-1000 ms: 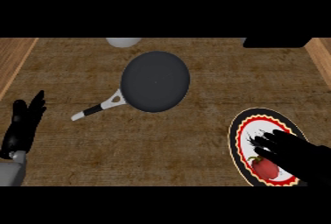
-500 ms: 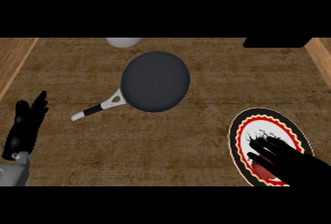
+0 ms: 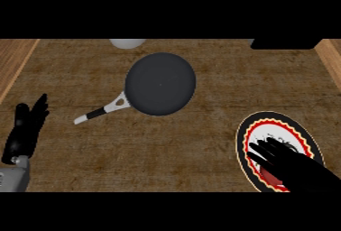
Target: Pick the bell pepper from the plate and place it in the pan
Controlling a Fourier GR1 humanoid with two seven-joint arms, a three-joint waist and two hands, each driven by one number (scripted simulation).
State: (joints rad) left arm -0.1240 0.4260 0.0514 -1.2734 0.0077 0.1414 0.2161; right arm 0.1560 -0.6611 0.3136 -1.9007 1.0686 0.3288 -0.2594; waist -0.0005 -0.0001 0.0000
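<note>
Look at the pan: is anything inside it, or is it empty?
Empty. The pan shows only its bare dark base; the right hand is over the plate, where a bit of red shows beneath it.

The right hand (image 3: 293,164) reached in from the lower right, palm down, its fingers (image 3: 265,148) spread and pointing up-left. The left hand (image 3: 25,131) rested at the left edge, fingers straight and upward, above its grey forearm (image 3: 13,178).
</note>
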